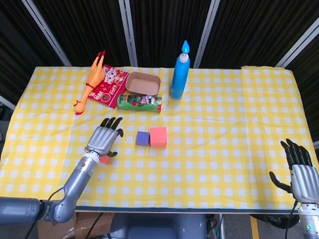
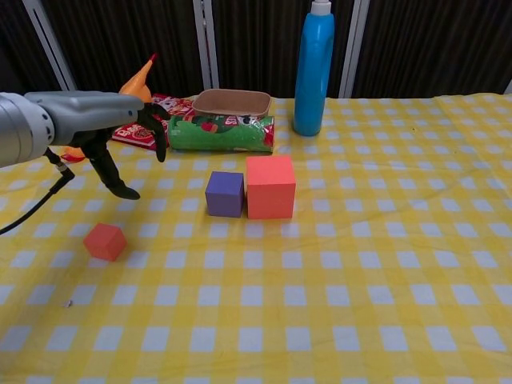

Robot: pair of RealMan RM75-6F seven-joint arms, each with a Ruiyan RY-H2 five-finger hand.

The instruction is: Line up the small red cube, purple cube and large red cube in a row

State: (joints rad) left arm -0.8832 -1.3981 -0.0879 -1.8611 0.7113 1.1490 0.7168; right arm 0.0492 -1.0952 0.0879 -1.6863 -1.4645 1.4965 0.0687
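The yellow checked table (image 1: 224,124) carries everything, and the large red cube (image 1: 158,136) near its middle serves as the landmark. The blue bottle (image 1: 180,74) stands upright well behind that cube, slightly to its right. The left hand (image 1: 103,141) hangs above the cloth to the left of the large red cube, fingers spread and holding nothing. The right hand (image 1: 301,172) sits far to the right of the cube at the table's near edge, fingers apart and empty. A green can (image 1: 142,102) lies on its side just behind the cube. The purple cube (image 1: 143,138) sits just left of the large red cube, side by side with it. The small red cube (image 2: 105,241) lies well to the left and nearer the front, below the left hand.
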